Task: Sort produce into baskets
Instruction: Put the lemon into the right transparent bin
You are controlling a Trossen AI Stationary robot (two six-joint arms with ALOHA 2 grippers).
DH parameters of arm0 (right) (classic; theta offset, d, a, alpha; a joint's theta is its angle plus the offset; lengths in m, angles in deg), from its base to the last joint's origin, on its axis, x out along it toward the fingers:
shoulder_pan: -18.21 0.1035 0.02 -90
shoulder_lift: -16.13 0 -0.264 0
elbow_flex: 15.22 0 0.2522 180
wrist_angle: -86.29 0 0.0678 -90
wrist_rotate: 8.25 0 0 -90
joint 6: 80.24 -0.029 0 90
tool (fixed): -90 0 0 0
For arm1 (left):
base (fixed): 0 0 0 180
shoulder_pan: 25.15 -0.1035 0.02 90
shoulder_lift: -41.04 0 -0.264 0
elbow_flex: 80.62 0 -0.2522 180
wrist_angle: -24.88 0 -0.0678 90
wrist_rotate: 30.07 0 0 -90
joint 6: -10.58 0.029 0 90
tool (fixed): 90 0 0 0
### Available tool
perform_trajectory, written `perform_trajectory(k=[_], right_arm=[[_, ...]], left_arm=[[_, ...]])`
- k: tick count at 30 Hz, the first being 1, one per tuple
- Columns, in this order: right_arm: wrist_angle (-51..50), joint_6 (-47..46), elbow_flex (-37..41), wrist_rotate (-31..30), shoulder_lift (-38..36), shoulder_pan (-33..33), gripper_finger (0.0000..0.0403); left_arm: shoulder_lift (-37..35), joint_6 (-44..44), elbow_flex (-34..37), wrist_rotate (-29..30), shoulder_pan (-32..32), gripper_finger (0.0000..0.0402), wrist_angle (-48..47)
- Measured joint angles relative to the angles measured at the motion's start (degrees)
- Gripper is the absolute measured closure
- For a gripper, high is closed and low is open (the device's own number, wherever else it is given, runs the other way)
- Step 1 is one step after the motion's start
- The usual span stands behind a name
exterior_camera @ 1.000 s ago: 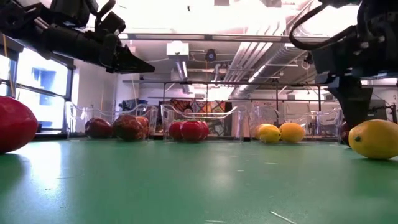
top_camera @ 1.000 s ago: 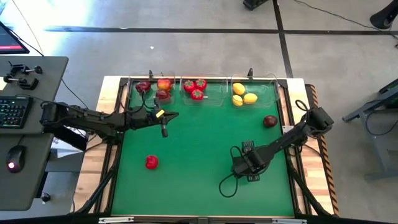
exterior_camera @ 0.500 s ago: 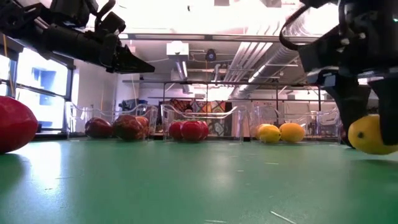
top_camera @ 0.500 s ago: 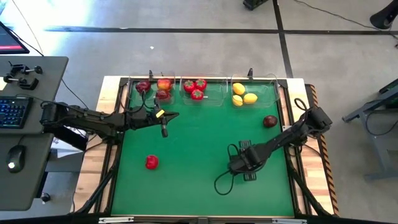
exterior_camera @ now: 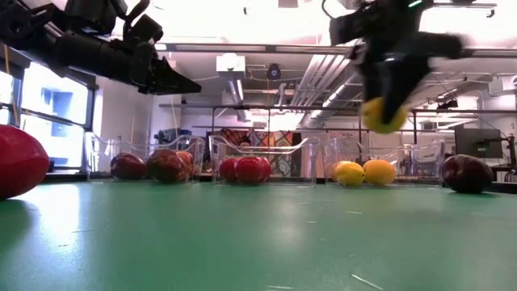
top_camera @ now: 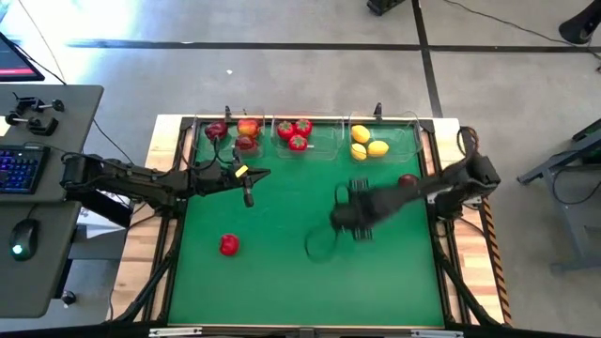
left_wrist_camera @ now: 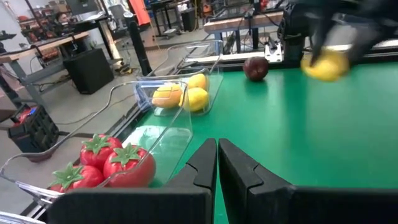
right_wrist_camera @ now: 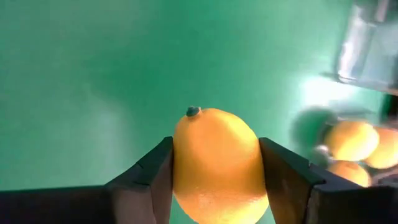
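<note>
Most of the produce is already sorted: dark apples [top_camera: 235, 131], green-topped red fruits [top_camera: 295, 132] and lemons [top_camera: 367, 142] are held in three clear bins [top_camera: 324, 150] along the far edge of the counter [top_camera: 282, 272]. A lemon [right_wrist_camera: 219, 163] is clamped in the right tool [right_wrist_camera: 214, 171], lifted above the mat near the lemon bin. The left tool [left_wrist_camera: 217, 163] is shut and empty beside the apple bin. One red fruit [top_camera: 228, 245] and one dark apple [top_camera: 408, 180] are left; the mid-mat is open.
</note>
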Motion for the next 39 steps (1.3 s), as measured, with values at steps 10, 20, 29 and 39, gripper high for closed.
perform_trajectory(k=[10,20,29,39], right_arm=[[7.30,14.65,0.64,3.49,-9.67,-30.09,0.0225],[17.38,28.32,5.12,7.97,-10.75,-54.16,0.0225],[31.01,35.79,14.18,13.00,-10.73,-65.86,0.0226],[40.04,41.93,23.00,13.95,-10.67,-69.76,0.0226]], left_arm=[[0.00,-0.44,0.00,-0.22,0.04,0.0397,-0.02],[0.00,0.61,0.00,0.15,0.00,0.0397,0.07],[0.00,0.68,0.00,0.17,0.00,0.0397,0.04],[0.00,0.70,0.00,0.17,0.00,0.0397,0.04]])
